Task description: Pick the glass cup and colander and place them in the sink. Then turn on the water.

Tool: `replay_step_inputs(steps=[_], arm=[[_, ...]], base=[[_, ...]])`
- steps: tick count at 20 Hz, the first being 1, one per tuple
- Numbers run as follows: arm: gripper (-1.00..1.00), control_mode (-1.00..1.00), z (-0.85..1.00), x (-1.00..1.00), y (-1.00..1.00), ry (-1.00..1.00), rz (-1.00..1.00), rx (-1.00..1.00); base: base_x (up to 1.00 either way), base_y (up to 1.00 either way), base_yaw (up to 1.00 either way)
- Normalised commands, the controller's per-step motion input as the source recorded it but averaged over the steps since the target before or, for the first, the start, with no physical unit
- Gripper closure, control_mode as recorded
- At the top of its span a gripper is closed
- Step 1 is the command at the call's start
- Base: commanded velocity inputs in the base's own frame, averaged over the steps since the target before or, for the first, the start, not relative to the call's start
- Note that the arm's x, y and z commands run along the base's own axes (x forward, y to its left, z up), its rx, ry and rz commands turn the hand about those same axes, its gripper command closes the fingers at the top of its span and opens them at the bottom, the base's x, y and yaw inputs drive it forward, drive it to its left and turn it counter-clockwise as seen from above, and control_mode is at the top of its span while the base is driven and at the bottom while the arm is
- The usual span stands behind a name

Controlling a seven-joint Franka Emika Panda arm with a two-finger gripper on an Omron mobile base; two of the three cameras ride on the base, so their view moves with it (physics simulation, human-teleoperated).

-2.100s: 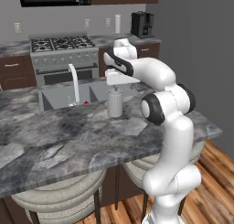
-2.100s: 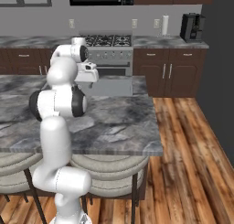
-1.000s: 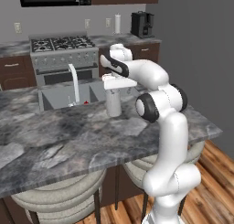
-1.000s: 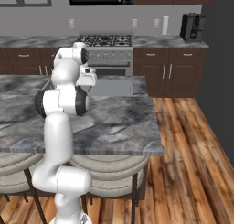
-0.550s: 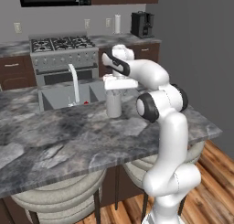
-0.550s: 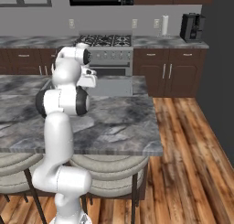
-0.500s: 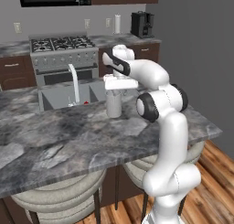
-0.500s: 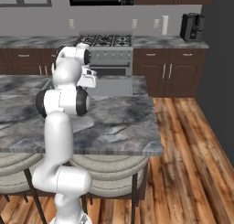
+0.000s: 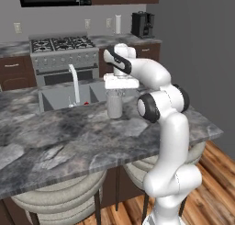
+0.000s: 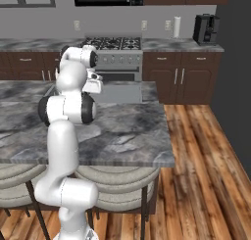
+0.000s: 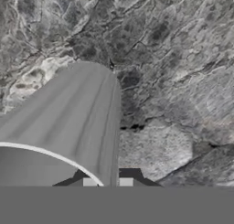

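The glass cup [image 9: 114, 104] stands upright on the marble counter, just in front of the sink [image 9: 57, 96]. From straight above, my gripper [image 9: 115, 90] comes down onto its rim. In the hand view the cup [image 11: 68, 122] runs up from the lower left. My gripper [image 11: 108, 183] is shut on the cup's wall, with one fingertip inside the rim and the other outside. The white hand [image 10: 93, 84] also shows beside the arm in the right base view, where the arm hides the cup. The colander is out of view. No water falls from the pale faucet [image 9: 73, 80].
A small red cylinder [image 9: 86, 103] sits by the faucet. Behind the island are the stove [image 9: 64, 59] and a counter with a coffee machine [image 9: 141, 25]. Stools [image 9: 59, 196] stand under the near counter edge.
The hand came down over the cup, and the jaws went from wide open to shut on its rim. The cup has not moved.
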Motion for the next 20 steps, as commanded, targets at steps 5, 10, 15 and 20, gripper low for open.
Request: replay_step_inputs(steps=[5,10,15,20], arm=[[1.00,-1.00,0.34,-0.04,-0.16,0.00,-0.07,-0.12],[1.00,-1.00,0.36,-0.09,-0.33,0.21,-0.13,0.02],[1.00,-1.00,0.49,-0.27,-0.38,0.17,-0.16,0.20],[1.00,-1.00,0.40,-0.44,-0.38,-0.06,-0.12,0.02]], base=[[0.00,0.00,0.00],[0.00,0.00,0.00],[0.00,0.00,0.00],[0.00,0.00,0.00]])
